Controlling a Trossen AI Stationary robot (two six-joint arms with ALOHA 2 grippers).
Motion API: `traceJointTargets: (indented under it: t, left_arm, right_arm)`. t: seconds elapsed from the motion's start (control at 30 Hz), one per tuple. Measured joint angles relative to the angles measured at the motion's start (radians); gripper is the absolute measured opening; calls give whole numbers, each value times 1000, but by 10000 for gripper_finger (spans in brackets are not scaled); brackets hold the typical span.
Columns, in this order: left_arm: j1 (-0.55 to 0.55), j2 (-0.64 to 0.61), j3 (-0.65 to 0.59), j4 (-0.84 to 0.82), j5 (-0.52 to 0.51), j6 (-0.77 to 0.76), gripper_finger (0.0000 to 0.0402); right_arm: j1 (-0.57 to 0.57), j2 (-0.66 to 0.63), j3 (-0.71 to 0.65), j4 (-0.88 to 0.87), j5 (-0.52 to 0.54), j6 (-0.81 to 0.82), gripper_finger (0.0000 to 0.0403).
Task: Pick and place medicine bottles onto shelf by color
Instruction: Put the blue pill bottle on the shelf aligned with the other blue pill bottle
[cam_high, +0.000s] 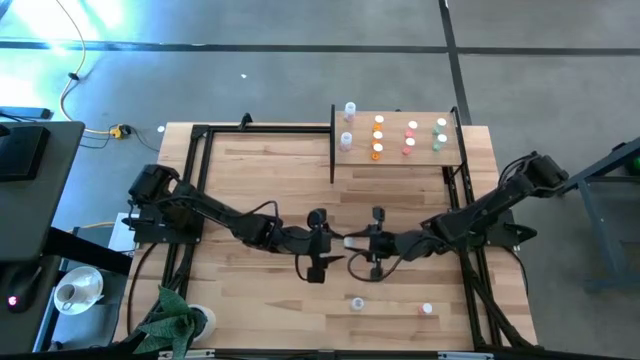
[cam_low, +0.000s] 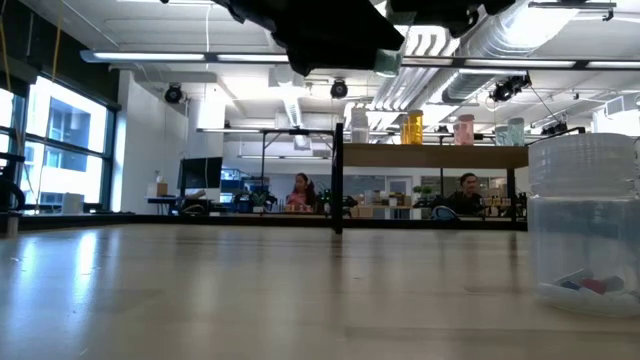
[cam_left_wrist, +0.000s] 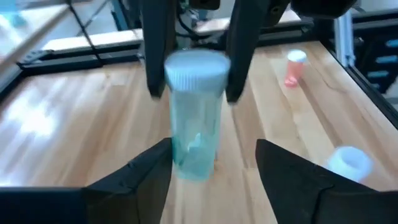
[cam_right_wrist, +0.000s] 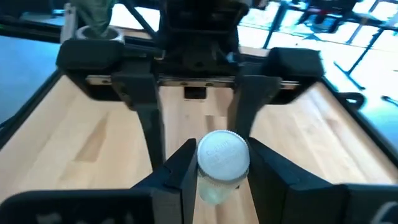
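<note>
A pale green medicine bottle with a white cap hangs above the table's middle between my two grippers. My right gripper is shut on its cap end. My left gripper is open, with one finger on each side of the bottle's bottom end. In the high view the two grippers meet nose to nose, left and right. The shelf at the far right holds upright bottles in columns: white, orange, pink and green. My right gripper pinches the white cap by its sides between its two fingers. It comes nearly level from the table's right, and the fingers run along the bottle. The bottle points on toward my left gripper, lifted clear of the table. My left gripper's finger lies close beside the bottle's bottom end; I cannot tell whether it touches.
Two loose bottles lie near the table's front edge: a clear-white one and a pink one. Black frame rails run along both sides of the table. A green plant sits at the near left corner.
</note>
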Motion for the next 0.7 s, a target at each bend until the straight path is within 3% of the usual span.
traceJointTargets:
  t: [0.13, 0.33, 0.7]
  left_arm:
    - [1, -14, 1, 1, -36, -7, 224]
    - [-4, -12, -1, -5, -26, -8, 225]
    - [-6, -12, -1, -6, -32, -8, 225]
  right_arm:
    - [1, -85, 0, -67, 69, 5, 99]
    - [-1, -238, 0, -171, 288, -17, 99]
    - [-1, -523, 0, -386, 588, 42, 99]
